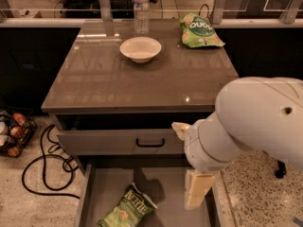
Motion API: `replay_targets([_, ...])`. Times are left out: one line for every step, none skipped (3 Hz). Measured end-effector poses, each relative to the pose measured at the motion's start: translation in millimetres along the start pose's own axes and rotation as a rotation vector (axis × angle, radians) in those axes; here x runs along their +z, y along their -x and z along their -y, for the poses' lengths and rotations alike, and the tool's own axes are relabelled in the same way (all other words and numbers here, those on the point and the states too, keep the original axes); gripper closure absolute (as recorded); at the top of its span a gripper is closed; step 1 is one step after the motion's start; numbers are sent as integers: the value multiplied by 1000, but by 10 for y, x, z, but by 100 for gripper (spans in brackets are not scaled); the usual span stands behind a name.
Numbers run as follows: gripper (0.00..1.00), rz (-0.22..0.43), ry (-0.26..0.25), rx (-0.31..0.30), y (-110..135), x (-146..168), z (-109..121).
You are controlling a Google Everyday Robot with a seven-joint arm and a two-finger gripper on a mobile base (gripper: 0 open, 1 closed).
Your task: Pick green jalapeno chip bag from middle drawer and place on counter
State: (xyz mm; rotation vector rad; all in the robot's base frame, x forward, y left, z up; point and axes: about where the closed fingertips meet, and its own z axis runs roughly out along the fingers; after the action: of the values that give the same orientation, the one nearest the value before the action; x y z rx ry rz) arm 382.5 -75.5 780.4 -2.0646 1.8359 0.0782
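Observation:
The green jalapeno chip bag (127, 211) lies flat on the floor of the open middle drawer (165, 186), at its front left, with its white "Kettle" lettering facing up. My gripper (196, 193) hangs below the big white arm (255, 122) over the right part of the drawer, to the right of the bag and apart from it. The counter (142, 82) is the glossy grey-brown top above the drawers.
On the counter stand a white bowl (140, 48), a water bottle (141, 8) and a paler green chip bag (200, 31). The drawer front with the black handle (150, 142) is slightly pulled out above the open drawer. Black cables (42, 167) and a basket (12, 134) lie on the floor at left.

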Motion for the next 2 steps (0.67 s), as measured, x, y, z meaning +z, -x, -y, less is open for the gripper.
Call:
replay_targets([0,3,-6,-12,-61,354,-229])
replay_targets([0,-1,6,-63,-80,802,-440])
